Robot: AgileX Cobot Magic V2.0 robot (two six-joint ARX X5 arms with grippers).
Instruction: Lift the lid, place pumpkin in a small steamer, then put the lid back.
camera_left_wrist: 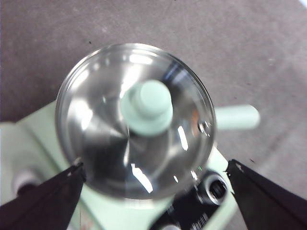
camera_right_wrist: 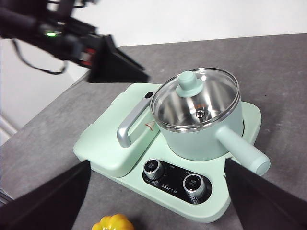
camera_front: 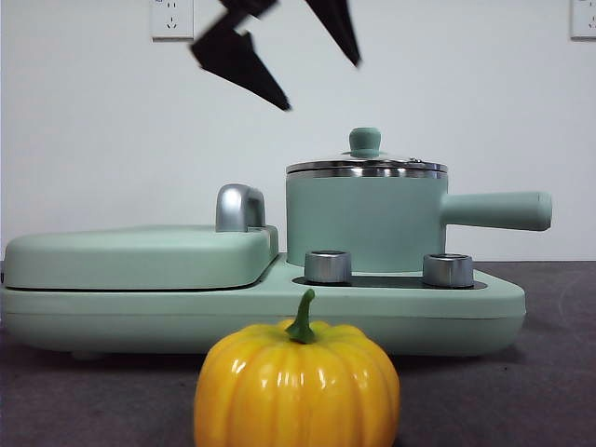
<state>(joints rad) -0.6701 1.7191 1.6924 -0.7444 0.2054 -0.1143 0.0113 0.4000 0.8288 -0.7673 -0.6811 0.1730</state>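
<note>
We see the left gripper (camera_front: 307,74), jaws wide and empty, above the lid (camera_front: 366,165) seated on the small steamer (camera_front: 372,223); the right gripper (camera_right_wrist: 153,191) open, empty; the pumpkin (camera_front: 296,386) on the table in front.

The wall (camera_front: 447,84) behind the table is plain white and evenly lit. Two white power outlets are mounted high on it: one outlet (camera_front: 171,19) toward the left and a second outlet (camera_front: 583,19) at the far right, both cut off at the top. The table (camera_front: 559,372) has a dark grey, slightly speckled matte surface (camera_right_wrist: 288,67) and meets the wall in a straight horizontal line.
</note>
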